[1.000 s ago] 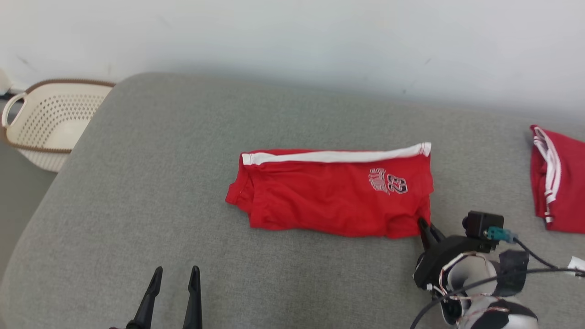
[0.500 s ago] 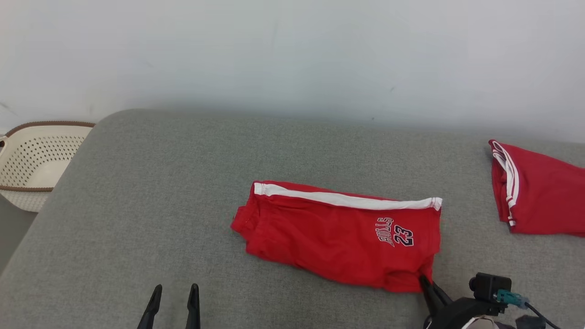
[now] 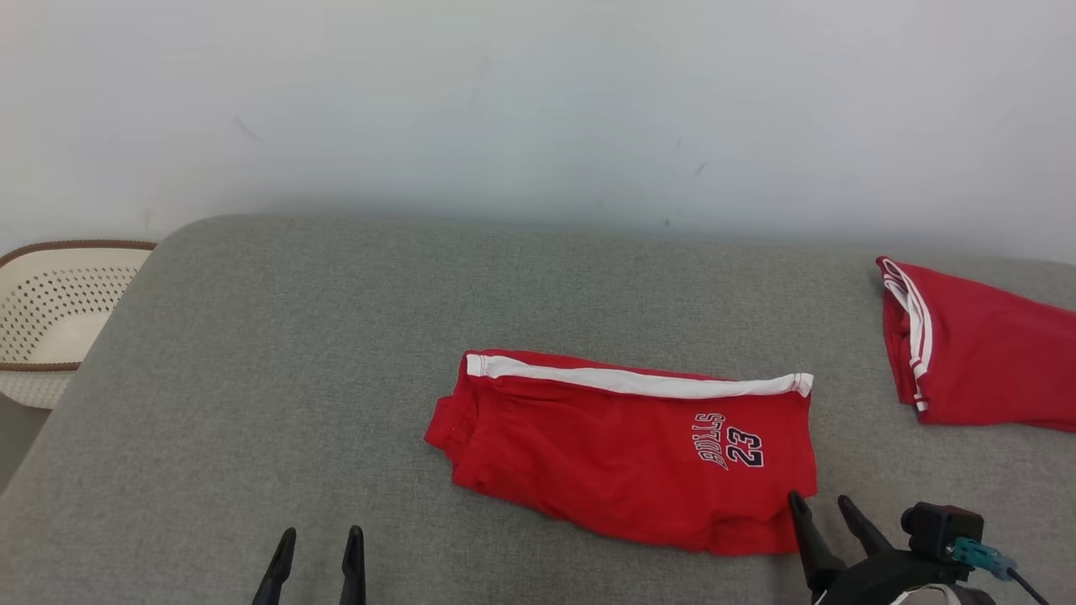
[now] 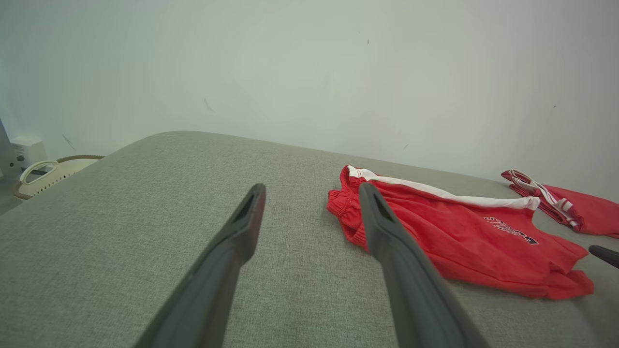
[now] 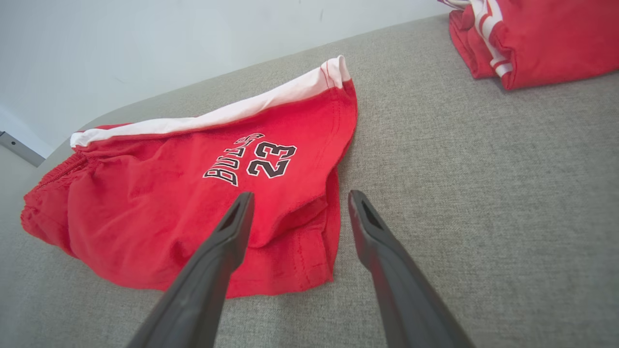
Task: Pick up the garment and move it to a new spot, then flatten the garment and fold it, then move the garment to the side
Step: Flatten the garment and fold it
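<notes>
Folded oblong red knit shorts (image 3: pixel 622 454), white-banded, lie centrally on the grey woven pad (image 3: pixel 294 336); right gripper (image 3: pixel 819 500) spread wide, empty, at their near right corner; left gripper (image 3: pixel 324 531) likewise wide, well apart.

Looks like a plain indoor room set up for laundry folding: grey cloth-covered pad (image 3: pixel 336 378) against bare white wall (image 3: pixel 538 101), cream perforated laundry basket (image 3: pixel 50 302) beside it, folded red shorts (image 3: pixel 605 462) and second red garment (image 3: pixel 983 361) on top.
</notes>
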You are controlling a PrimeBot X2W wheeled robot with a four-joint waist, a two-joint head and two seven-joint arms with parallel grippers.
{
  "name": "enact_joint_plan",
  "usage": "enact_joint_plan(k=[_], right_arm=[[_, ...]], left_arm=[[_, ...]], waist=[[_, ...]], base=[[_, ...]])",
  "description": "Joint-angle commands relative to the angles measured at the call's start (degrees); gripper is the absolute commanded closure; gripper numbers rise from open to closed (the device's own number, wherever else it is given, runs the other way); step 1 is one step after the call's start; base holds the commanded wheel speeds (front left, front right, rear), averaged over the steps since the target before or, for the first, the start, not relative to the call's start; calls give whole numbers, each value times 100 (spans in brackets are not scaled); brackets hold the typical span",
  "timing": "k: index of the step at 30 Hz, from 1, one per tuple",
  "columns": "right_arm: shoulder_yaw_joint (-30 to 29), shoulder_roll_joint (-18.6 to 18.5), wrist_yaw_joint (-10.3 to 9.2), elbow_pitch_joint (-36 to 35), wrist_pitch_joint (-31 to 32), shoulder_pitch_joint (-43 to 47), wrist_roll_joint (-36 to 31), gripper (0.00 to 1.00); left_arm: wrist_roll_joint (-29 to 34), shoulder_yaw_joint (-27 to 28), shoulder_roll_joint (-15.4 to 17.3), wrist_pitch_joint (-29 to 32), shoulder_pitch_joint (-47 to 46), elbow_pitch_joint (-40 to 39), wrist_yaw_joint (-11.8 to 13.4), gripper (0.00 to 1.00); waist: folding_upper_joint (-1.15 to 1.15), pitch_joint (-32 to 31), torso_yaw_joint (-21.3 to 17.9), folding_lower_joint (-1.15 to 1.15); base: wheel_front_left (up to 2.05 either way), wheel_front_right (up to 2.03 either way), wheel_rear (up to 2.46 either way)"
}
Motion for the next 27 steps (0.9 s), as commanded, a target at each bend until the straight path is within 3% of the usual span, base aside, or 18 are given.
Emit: enact_joint_plan(k=[1, 11, 21, 27], right_arm=[[-138, 6, 0, -164, -77, 112, -234, 0], [-1188, 431, 0, -1526, -413, 720, -1818, 0], [-1888, 921, 0, -2658, -453, 1574, -2731, 0], [-1988, 1095, 0, -3014, -323, 1872, -3025, 0]], left_arm=[[33, 49, -1, -20, 146, 22, -18, 0], [-2, 194, -1, -20, 166, 86, 34, 0], [196, 450, 72, -20, 241, 140, 63, 0], [232, 557, 162, -20, 333, 130, -33, 0]], waist=[[0, -12, -47, 1], [0, -62, -390, 1], [0, -92, -659, 1], [0, -77, -811, 1]], base=[[0, 0, 0], [0, 0, 0], [0, 0, 0], [0, 0, 0]])
